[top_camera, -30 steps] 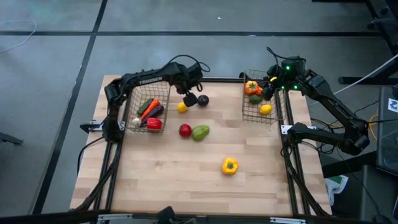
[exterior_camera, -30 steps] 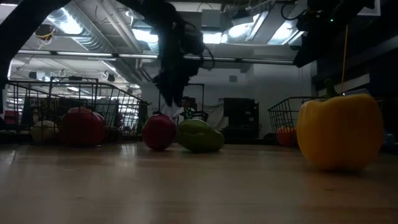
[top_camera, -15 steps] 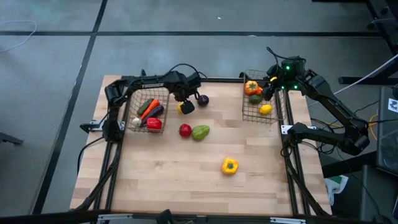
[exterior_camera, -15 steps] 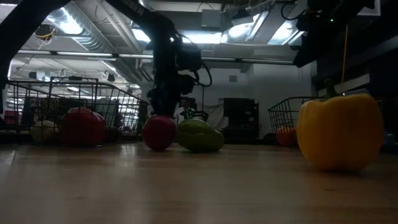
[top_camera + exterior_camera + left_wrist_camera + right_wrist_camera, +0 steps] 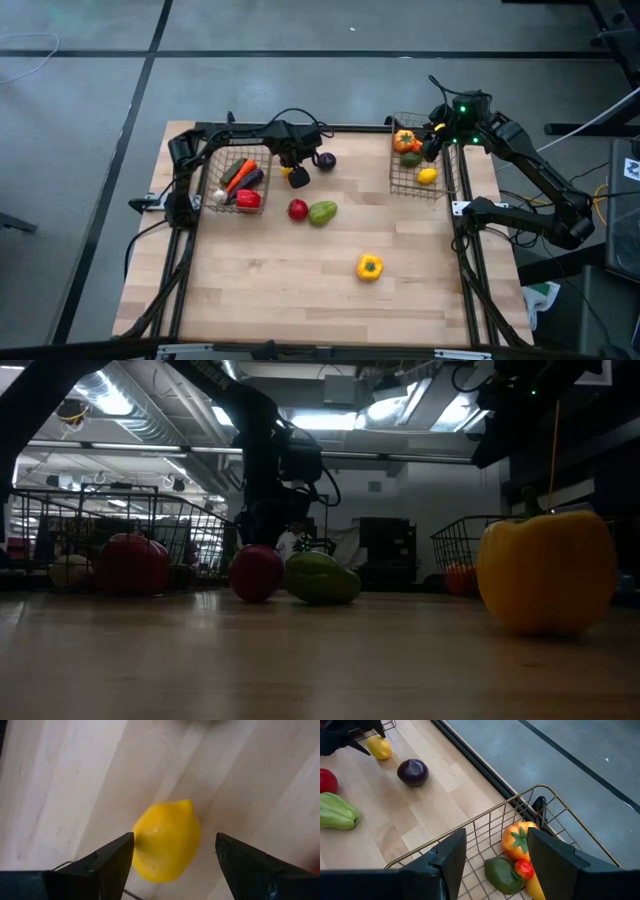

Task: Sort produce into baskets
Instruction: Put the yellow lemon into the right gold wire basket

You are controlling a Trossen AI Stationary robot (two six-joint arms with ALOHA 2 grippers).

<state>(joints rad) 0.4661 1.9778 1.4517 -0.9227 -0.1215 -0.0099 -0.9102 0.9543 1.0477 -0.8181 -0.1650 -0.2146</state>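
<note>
The left gripper (image 5: 170, 857) hangs over the small yellow toy lemon (image 5: 166, 841) lying on the pale wooden table (image 5: 280, 280), jaws wide on either side, not yet gripping. This looks like the pick-up step; next it should lower, close, and carry it to a dark wire-mesh basket (image 5: 212, 160). The right gripper (image 5: 495, 855) waits, jaws apart and empty, over the other basket (image 5: 555, 807).

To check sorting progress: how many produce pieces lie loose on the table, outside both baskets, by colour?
Yellow: 2, the lemon and the yellow pepper
Red: 1, the red piece
Green: 1, the green piece
Purple: 1, the purple piece
Total: 5
</note>
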